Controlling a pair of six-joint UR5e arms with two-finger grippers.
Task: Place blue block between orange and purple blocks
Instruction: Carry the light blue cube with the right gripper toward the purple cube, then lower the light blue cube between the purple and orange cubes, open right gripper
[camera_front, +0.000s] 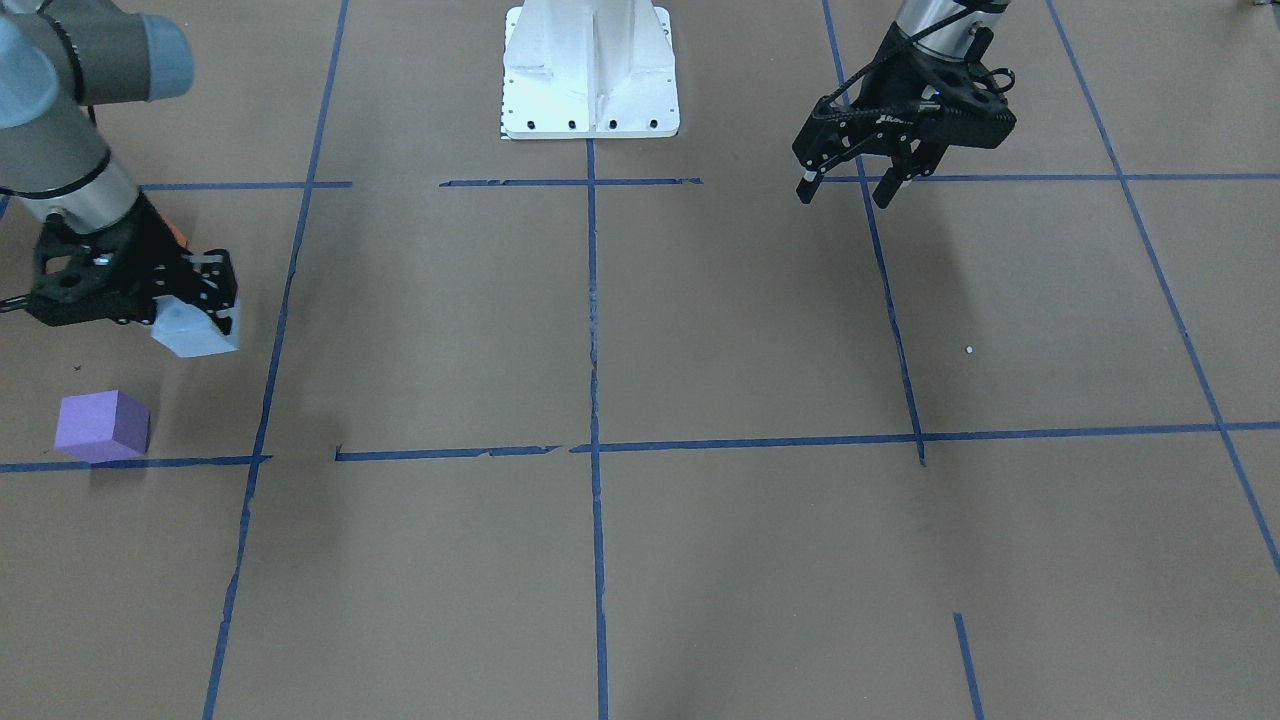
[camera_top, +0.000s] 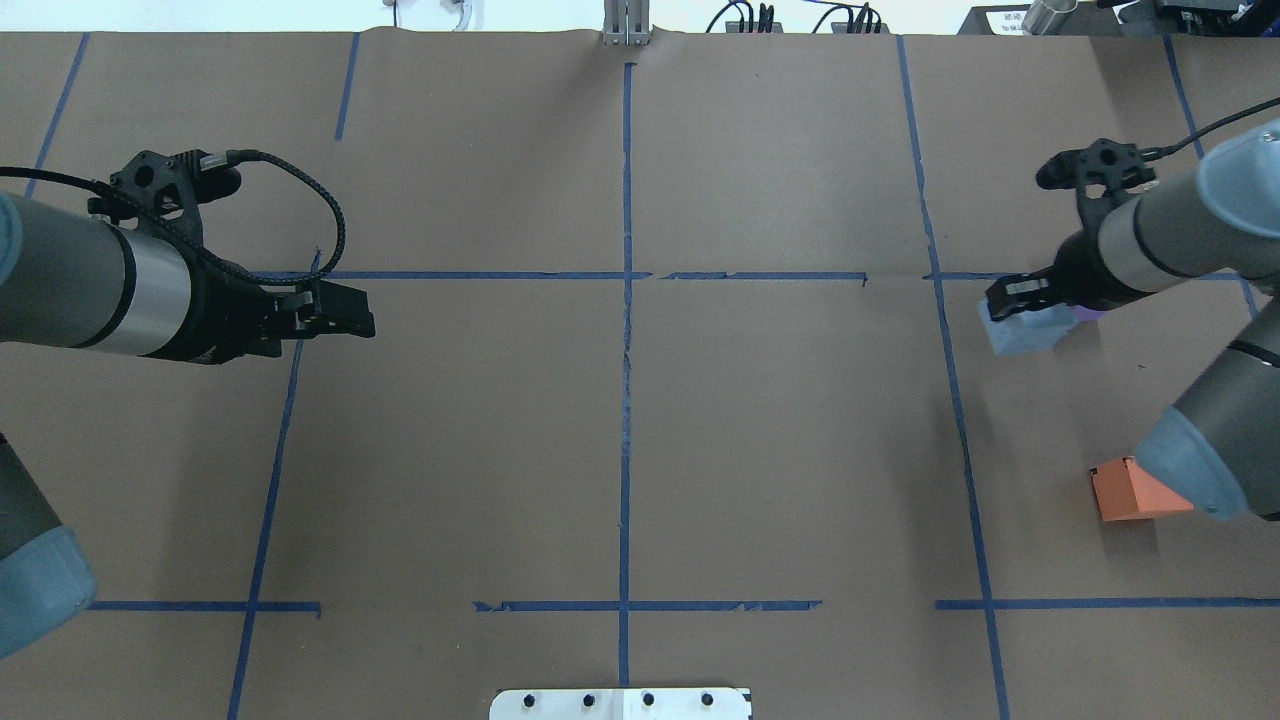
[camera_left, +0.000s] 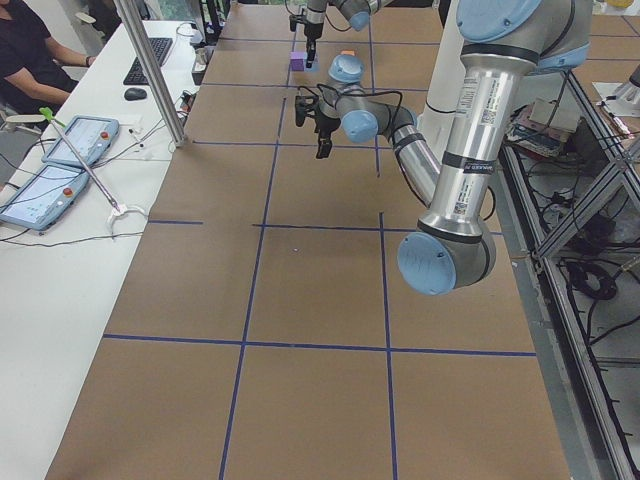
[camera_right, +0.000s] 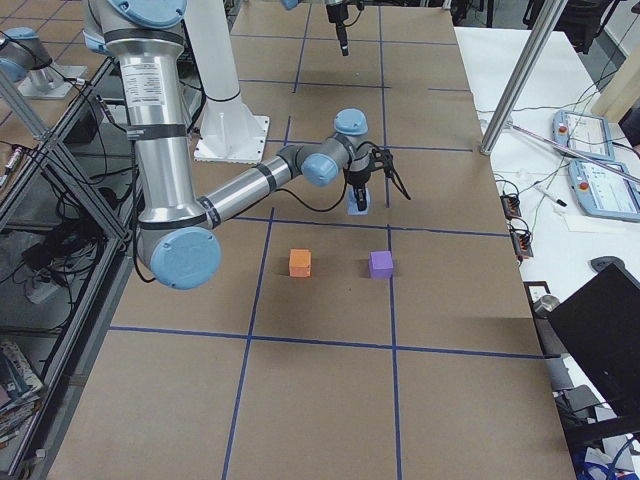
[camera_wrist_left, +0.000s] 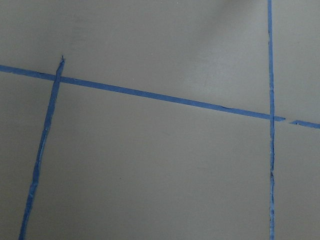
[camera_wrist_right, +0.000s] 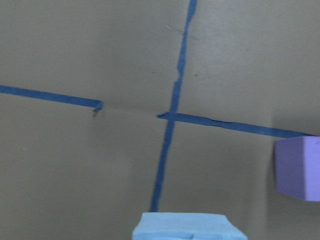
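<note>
My right gripper (camera_front: 200, 318) is shut on the light blue block (camera_front: 193, 335) and holds it low over the brown table, tilted. The block also shows in the overhead view (camera_top: 1020, 332) and at the bottom of the right wrist view (camera_wrist_right: 185, 227). The purple block (camera_front: 102, 425) sits on the table on the operators' side of the held block. The orange block (camera_top: 1128, 490) sits nearer the robot's base, partly under the right arm. In the exterior right view the orange block (camera_right: 299, 262) and purple block (camera_right: 380, 264) stand apart with a gap between them. My left gripper (camera_front: 845, 192) is open and empty, far from the blocks.
Blue tape lines (camera_front: 592, 330) divide the brown paper table into squares. The robot's white base (camera_front: 590, 70) stands at the table's robot side. A side table with tablets (camera_left: 60, 160) and an operator are beyond the table's edge.
</note>
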